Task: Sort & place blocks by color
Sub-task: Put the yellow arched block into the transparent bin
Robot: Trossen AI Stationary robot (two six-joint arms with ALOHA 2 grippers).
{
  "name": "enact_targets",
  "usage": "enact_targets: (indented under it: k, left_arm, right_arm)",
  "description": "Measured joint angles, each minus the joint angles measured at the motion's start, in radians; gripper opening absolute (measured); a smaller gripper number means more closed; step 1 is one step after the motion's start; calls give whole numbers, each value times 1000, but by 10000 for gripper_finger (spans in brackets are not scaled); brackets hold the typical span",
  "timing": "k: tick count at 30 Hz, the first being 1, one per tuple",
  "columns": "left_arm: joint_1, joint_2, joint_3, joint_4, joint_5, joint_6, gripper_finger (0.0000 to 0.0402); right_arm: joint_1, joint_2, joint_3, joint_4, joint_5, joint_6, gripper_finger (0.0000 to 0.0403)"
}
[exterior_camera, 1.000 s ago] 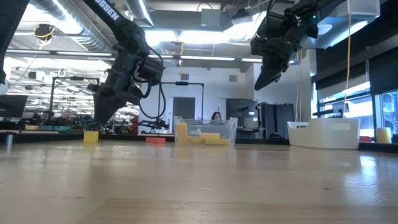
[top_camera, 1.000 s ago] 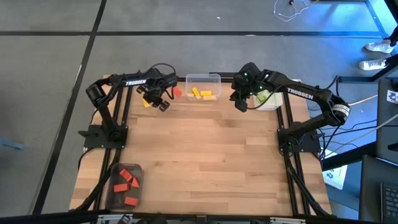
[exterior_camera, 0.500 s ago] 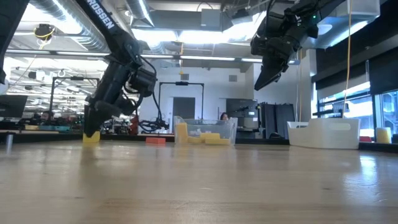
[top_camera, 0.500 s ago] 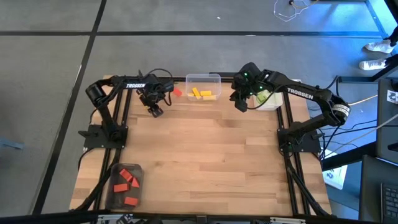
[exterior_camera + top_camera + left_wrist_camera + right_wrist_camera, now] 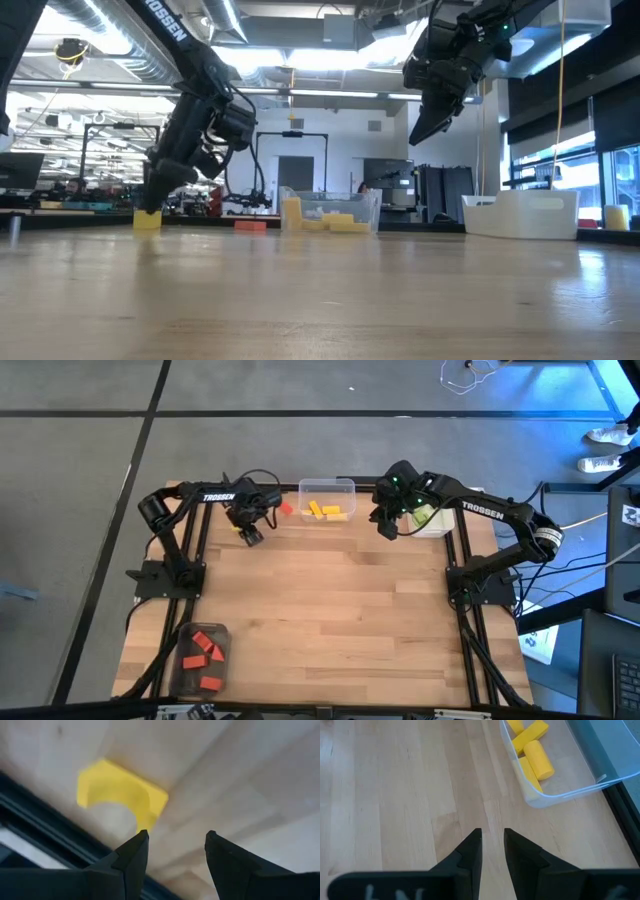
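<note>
Left hand [image 5: 250, 536] sits low at the desk's [image 5: 330, 610] far left edge, fingers apart and holding nothing, just beside a yellow arch block [image 5: 120, 795]. Right hand [image 5: 386, 528] hangs above the desk, fingers nearly together, empty. We see three containers: one at the near left [image 5: 200, 659] holds red blocks [image 5: 203, 650]; one at far centre [image 5: 327, 502] holds yellow blocks [image 5: 532, 745]; one at far right [image 5: 525, 215] holds a green block [image 5: 424, 515], largely hidden by the arm. One red block [image 5: 286, 509] lies loose between the left hand and the centre container.
</note>
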Motion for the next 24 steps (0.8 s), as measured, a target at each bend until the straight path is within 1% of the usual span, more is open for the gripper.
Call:
enact_targets:
  k: [4, 8, 15, 24]
  left_arm:
    - [4, 0, -6, 48, -32, 73, 184]
    - [15, 0, -16, 68, -66, 86, 184]
    - [40, 0, -74, 131, -41, 87, 184]
    - [36, -4, -137, 246, -55, 94, 184]
  right_arm:
    - [0, 0, 0, 0, 0, 0, 82]
    - [0, 0, 0, 0, 0, 0, 82]
    - [0, 0, 0, 0, 0, 0, 82]
    - [0, 0, 0, 0, 0, 0, 82]
